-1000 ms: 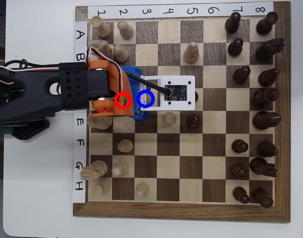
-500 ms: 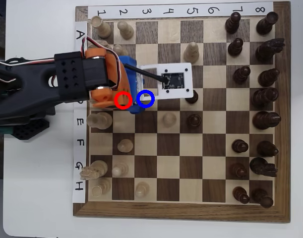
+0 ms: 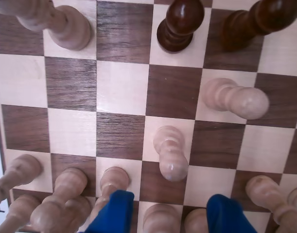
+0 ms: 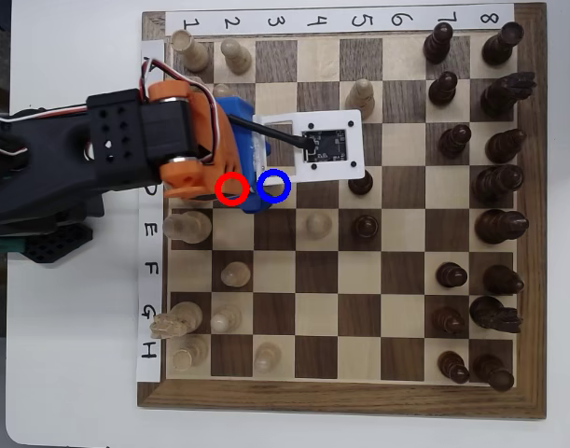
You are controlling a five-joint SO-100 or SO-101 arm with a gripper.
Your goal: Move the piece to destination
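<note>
**Pawn stands free ahead of the parted blue fingers**

In the wrist view only the tips of the gripper [image 3: 171,196] show, two blue fingers [image 3: 114,213] cut off by the bottom edge. They are partly open and pinch nothing. Pale pieces crowd the bottom edge, cropped and partly behind the fingers.

The piece [image 3: 170,153] stands upright on a light square just beyond the fingertips, touching neither.

In the overhead view the arm [image 4: 79,159] hides that spot. The blue-ringed destination [image 4: 274,187] lies at the gripper's edge, partly covered, with only a pale patch inside the ring. The red ring [image 4: 230,189] sits just beside it.

The chessboard [image 4: 340,401] carries paper strips: numbers 1 to 8 along the top, letters down the left. E, F, G and H read clearly; the arm covers those above.

The arm reaches in low from the left, orange wrist over the board's edge, its white camera plate [image 4: 345,121] out front.
</note>
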